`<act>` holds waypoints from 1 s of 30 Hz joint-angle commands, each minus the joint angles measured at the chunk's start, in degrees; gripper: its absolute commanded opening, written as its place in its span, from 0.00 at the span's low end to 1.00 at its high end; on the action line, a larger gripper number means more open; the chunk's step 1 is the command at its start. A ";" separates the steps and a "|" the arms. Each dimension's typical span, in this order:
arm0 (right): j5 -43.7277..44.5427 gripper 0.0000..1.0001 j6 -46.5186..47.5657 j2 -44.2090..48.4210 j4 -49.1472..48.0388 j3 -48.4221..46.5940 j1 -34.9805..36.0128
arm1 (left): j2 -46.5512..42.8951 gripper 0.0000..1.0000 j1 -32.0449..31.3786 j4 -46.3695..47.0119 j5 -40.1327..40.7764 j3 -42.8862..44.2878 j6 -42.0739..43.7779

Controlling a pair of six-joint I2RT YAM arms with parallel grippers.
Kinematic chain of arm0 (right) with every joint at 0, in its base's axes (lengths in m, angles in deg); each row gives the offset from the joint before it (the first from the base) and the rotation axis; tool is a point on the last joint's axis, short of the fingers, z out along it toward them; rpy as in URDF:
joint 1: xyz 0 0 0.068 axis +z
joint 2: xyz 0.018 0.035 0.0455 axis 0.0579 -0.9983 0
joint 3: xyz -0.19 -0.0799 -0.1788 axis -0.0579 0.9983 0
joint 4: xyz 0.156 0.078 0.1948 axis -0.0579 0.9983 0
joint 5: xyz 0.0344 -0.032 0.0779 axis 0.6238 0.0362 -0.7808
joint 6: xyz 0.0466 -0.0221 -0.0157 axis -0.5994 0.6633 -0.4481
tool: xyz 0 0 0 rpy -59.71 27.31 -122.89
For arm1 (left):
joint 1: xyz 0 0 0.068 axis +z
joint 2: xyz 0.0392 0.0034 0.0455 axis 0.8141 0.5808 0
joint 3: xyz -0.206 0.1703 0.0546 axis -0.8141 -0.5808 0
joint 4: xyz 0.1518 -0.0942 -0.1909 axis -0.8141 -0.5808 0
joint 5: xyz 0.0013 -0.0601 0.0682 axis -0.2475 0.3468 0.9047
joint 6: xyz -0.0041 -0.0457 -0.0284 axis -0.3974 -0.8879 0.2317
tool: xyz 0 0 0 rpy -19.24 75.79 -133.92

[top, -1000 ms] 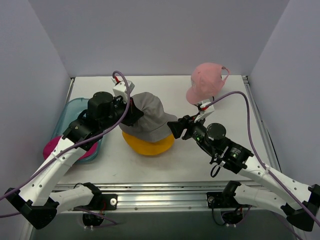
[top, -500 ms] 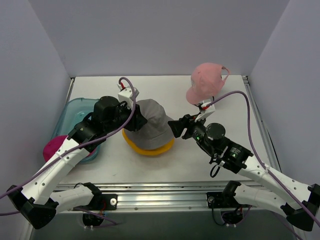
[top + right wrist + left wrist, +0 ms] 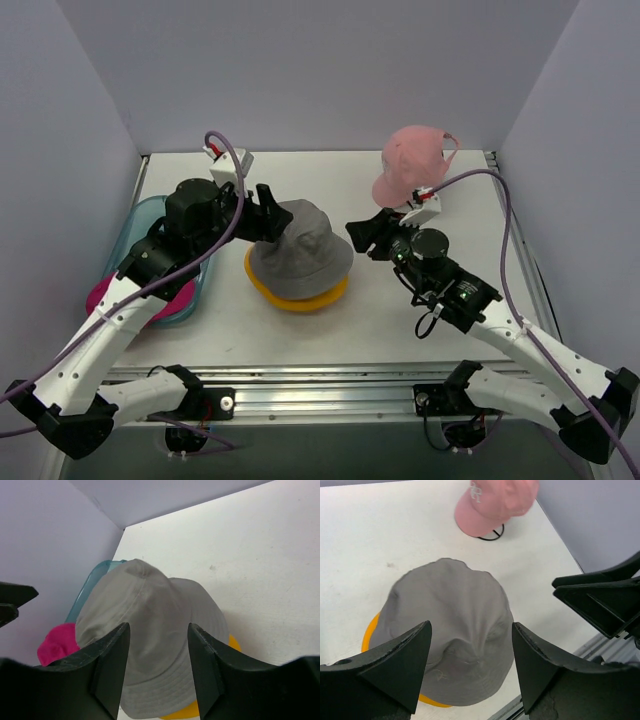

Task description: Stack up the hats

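Note:
The grey bucket hat (image 3: 300, 262) sits on top of the yellow bucket hat (image 3: 292, 301), whose brim shows along the left side and the near edge. My left gripper (image 3: 270, 215) is open at the grey hat's back left, just off the fabric. In the left wrist view the grey hat (image 3: 451, 625) lies below the left gripper (image 3: 470, 630). My right gripper (image 3: 362, 235) stands open to the hat's right, holding nothing. It looks over the grey hat (image 3: 150, 615) from the right gripper (image 3: 157, 627). The light pink cap (image 3: 410, 165) is perched at the back right. The magenta cap (image 3: 103, 296) lies in the tray.
A translucent teal tray (image 3: 150, 212) lies at the left edge, partly under my left arm. Pale walls close off the back and both sides. A metal rail (image 3: 320, 385) runs along the near edge between the arm bases.
My left gripper opened and let go of the grey hat, which settled over the yellow hat. The left gripper drew back to the left. The right gripper pulled back a little from the hat.

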 commanded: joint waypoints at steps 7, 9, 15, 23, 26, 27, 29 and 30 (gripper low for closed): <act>-14.12 0.44 -11.75 1.74 -13.33 13.58 -11.77 | 2.47 0.74 4.56 4.68 -6.27 -0.50 -4.15; -14.30 0.45 -12.37 1.13 -16.05 15.17 -11.68 | 3.70 0.74 4.56 5.29 -7.32 -1.20 -3.97; -14.48 0.46 -14.48 -1.33 -21.25 18.52 -11.77 | 5.11 0.74 4.30 9.95 -9.70 -3.75 -3.80; -14.21 0.48 -17.65 -4.41 -26.17 20.71 -11.77 | 7.40 0.74 2.63 13.20 -11.37 -3.49 -3.88; -13.60 0.48 -18.79 -4.76 -26.52 21.50 -11.68 | 8.28 0.74 2.19 13.55 -11.20 -3.49 -4.15; -13.51 0.48 -19.40 -4.76 -26.52 21.85 -11.77 | 8.37 0.74 2.01 13.64 -10.93 -3.49 -4.23; -13.33 0.49 -19.85 -4.50 -26.78 22.12 -11.77 | 8.28 0.74 1.92 13.91 -10.76 -3.75 -4.32; -13.33 0.49 -20.11 -4.50 -26.79 22.21 -11.77 | 8.28 0.74 1.75 14.08 -10.58 -4.01 -4.32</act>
